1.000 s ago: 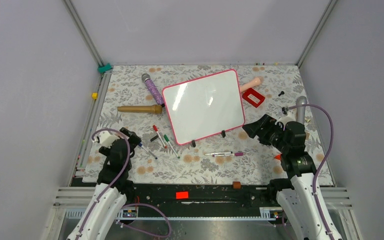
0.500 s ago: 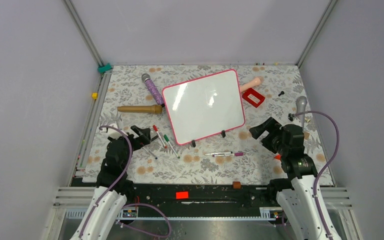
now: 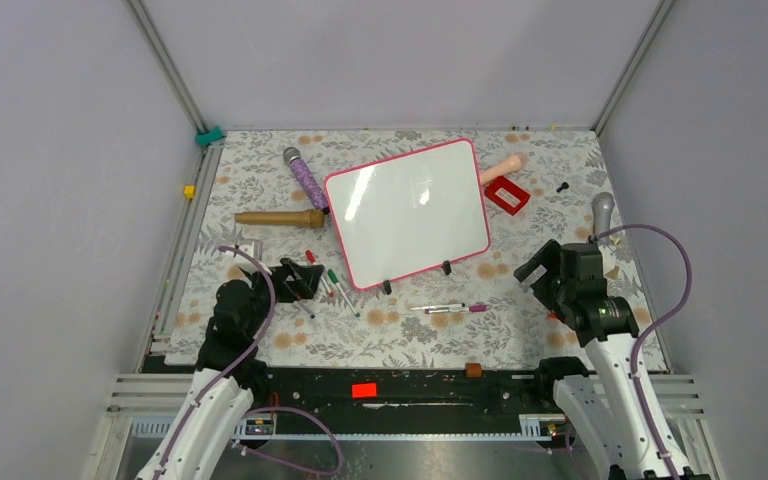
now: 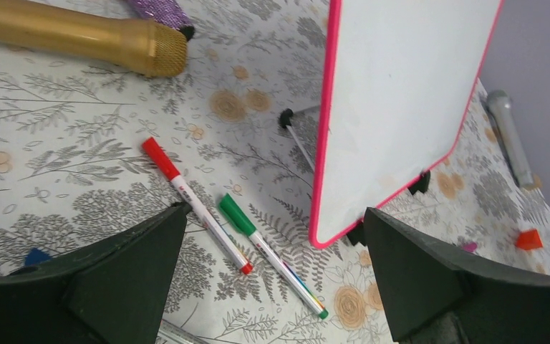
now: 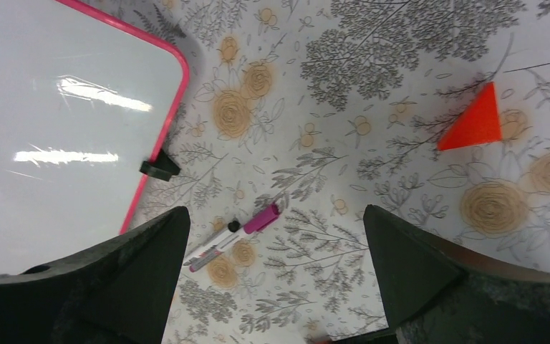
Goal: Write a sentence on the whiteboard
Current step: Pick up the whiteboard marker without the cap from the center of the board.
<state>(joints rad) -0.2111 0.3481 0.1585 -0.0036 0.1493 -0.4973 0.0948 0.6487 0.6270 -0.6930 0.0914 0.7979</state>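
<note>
Pink-framed whiteboard [image 3: 407, 212] sits centre frame. Left gripper [image 3: 295, 280] spread wide beside markers [image 3: 332, 282], lower left; right gripper [image 3: 540, 268] gaping, empty, lower right.

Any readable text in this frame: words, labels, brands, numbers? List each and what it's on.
None can be read.
Whiteboard: blank, no writing on it.
Red marker and green marker: barrel print too blurred to read.
Purple marker: barrel print too small to read.
</note>
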